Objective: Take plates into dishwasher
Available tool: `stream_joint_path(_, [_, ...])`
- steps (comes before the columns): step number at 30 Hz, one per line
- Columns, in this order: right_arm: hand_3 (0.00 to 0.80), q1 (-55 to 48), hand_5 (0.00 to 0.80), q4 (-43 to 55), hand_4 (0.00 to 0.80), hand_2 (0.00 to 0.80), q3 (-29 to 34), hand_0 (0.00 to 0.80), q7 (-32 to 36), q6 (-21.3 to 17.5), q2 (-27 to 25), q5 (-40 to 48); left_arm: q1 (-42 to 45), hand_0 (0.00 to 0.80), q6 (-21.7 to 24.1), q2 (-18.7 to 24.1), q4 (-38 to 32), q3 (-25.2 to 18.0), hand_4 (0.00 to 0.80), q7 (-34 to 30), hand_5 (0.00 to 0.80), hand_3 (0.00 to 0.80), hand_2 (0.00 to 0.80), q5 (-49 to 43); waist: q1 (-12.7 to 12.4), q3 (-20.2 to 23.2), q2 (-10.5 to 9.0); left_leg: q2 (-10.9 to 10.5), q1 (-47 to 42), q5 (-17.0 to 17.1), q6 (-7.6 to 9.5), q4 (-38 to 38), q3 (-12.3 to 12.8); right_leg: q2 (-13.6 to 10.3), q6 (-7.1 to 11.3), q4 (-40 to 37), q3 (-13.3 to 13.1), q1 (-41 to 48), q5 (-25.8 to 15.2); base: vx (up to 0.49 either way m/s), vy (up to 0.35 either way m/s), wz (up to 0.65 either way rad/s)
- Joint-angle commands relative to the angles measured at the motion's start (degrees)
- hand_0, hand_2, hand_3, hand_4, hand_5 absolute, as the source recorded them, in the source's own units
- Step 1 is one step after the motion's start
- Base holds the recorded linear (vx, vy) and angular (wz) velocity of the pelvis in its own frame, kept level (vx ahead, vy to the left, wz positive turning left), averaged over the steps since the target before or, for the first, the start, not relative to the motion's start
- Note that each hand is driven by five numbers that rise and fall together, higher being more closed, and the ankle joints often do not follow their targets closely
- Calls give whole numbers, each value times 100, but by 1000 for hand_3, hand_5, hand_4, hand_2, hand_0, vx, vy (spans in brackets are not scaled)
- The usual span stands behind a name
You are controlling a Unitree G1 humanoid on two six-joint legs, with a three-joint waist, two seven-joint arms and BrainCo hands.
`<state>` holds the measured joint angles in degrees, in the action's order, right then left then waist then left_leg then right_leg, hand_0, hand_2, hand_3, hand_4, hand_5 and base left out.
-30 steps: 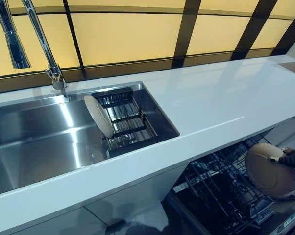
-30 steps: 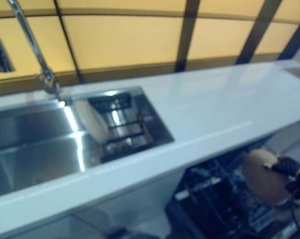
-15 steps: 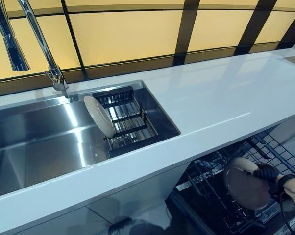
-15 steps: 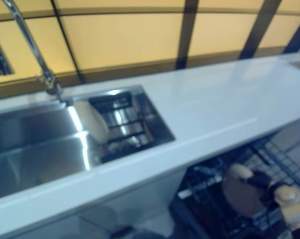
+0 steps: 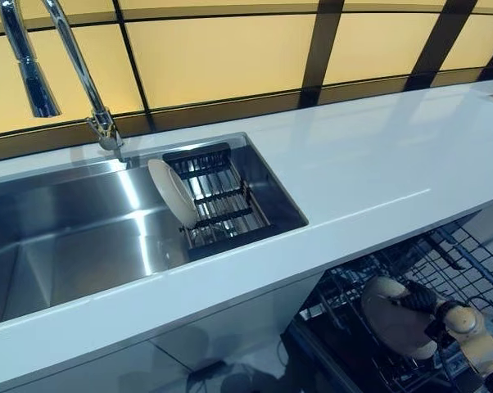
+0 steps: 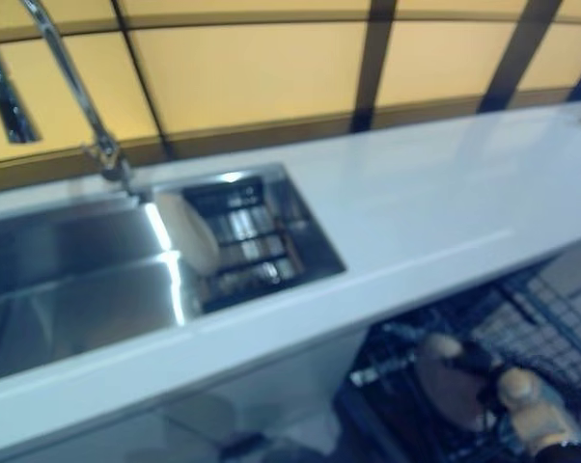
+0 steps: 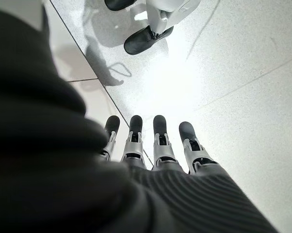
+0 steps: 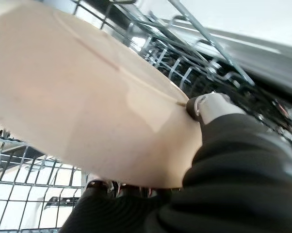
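Right hand: the right hand point(image 5: 427, 304) is reaching low under the counter, and its fingers and thumb are pinching the edge of a tan plate point(image 5: 394, 318).
Tan plate: it is tilting over the wire rack point(image 5: 459, 262) of the open dishwasher. I cannot tell if it is touching the wires yet.
Right wrist view: only this view is showing the grip up close. The thumb point(image 8: 209, 108) is pressing on the plate's rim, and the plate is filling most of the view, with the rack wires just behind it.
Left hand: the left hand point(image 7: 155, 145) is hanging over the pale floor point(image 7: 243, 73) with its fingers straight, holding nothing. Only the left wrist view is showing it.
White plate: a white plate point(image 5: 172, 191) is standing on its edge, leaning in the drying rack point(image 5: 222, 205) inside the sink point(image 5: 74, 237). Only the head views are showing it.
Tap: a tall tap point(image 5: 83, 78) is curving over the sink's back edge.
Counter: a white counter point(image 5: 377, 155) is stretching out beside the sink, above the dishwasher.
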<state>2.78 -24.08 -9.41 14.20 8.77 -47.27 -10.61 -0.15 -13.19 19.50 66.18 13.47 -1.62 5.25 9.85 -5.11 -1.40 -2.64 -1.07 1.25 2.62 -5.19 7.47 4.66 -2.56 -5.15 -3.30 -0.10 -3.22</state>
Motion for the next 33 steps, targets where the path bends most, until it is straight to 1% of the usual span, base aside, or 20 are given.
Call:
stream_joint_path(1, [800,590,800,-470,800,800,41,800,-452,13,-41,-413,-184,0,-52,45,163,180,0,-36,0,0,0,-127,-224,144,-39,134,-47,-384,-94,19,-10,-227,516,15,180,62,128,3,-9,6])
stream_joint_path(9, [800,778,800,-952,800,800,-159,800,-637,249,134,-359,-226,0,-83,71,135,257,0,-85,0,0,0,-171,-320,151,-5,114,-29,-376,-91,19,-102,-245,511,15,236,66,139,0,-9,8])
stream_joint_path(17, [800,914,800,-1730,800,800,-234,800,-847,252,384,-180,-275,0,-72,44,170,340,0,-139,0,0,0,-220,-403,158,34,100,-18,-364,-89,19,-168,-259,506,15,276,75,153,0,-2,1])
stream_joint_path(20, [800,934,800,-1858,800,800,-243,800,-852,267,442,-151,-298,0,-71,43,174,360,0,-144,0,0,0,-229,-421,155,40,99,-20,-365,-87,19,-177,-262,504,15,286,79,155,0,0,0])
stream_joint_path(21, [800,983,800,-2037,800,800,-264,800,-856,221,482,-125,-325,0,-70,43,189,380,0,-153,0,0,0,-238,-435,154,46,94,-19,-362,-84,19,-195,-263,501,15,290,82,156,-4,-5,4])
stream_joint_path(27, [800,1071,800,-2368,800,800,-337,800,-832,244,593,-175,-371,0,-93,19,217,437,0,-147,0,0,0,-230,-470,157,60,84,-27,-357,-76,19,-235,-271,489,15,311,100,163,2,-3,5])
stream_joint_path(33, [800,1089,800,-2576,800,800,-378,800,-844,185,654,-202,-396,0,-124,20,226,448,0,-191,0,0,0,-282,-499,176,74,78,-26,-345,-78,19,-268,-278,490,15,325,106,162,13,1,4])
